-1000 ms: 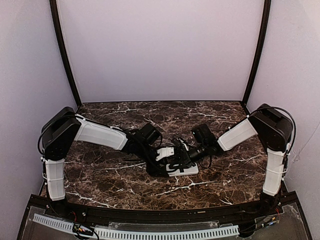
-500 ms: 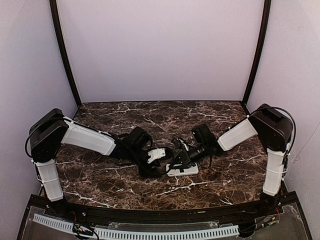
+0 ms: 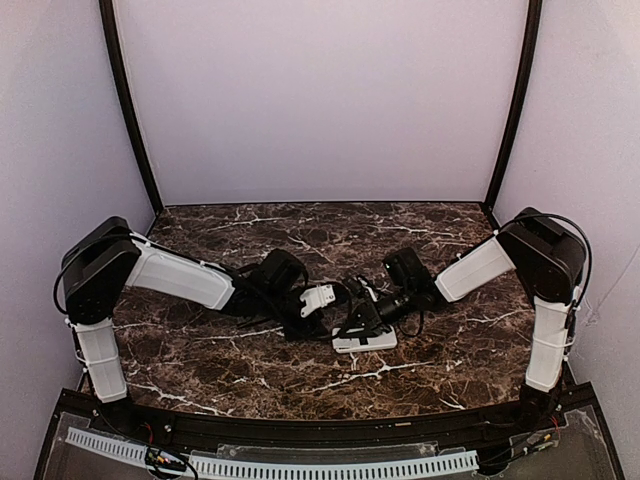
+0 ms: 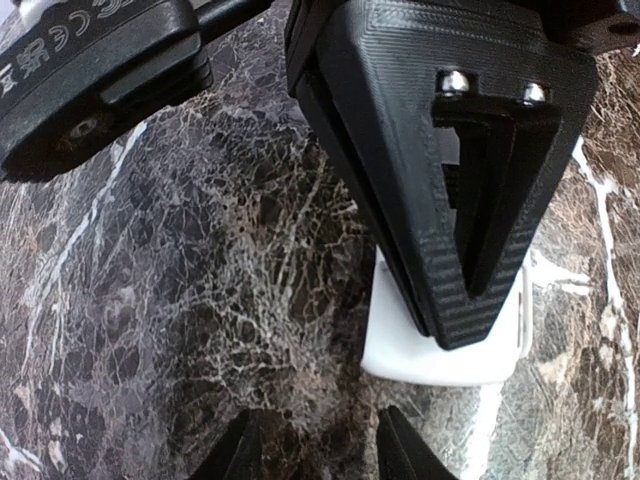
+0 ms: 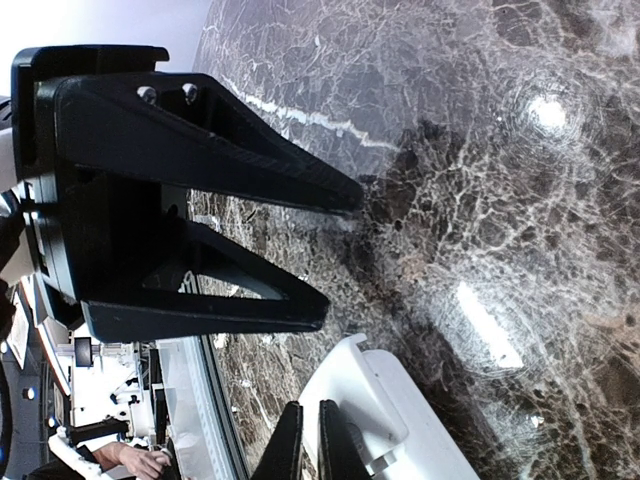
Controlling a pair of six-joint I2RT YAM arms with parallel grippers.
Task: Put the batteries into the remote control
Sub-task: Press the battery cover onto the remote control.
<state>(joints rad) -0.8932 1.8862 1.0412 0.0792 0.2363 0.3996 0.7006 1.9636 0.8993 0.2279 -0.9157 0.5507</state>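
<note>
While our right gripper (image 5: 310, 415), jaws together, hung right over the remote control (image 3: 366, 341), it lay to the right of our left gripper (image 4: 320, 420), jaws apart.

Left arm (image 3: 180, 275) stretches from raised shoulder, white forearm sloping down toward centre, wrist bent inward. Left claw (image 4: 320, 455) parted, clear gap between fingers, nothing between them. Right arm (image 3: 480, 268) mirrors pose, forearm angled down and inward from high elbow. Right claw (image 5: 311, 445) pinched together, fingers side by side. Both claws close together at centre, each in other's wrist view.
</note>
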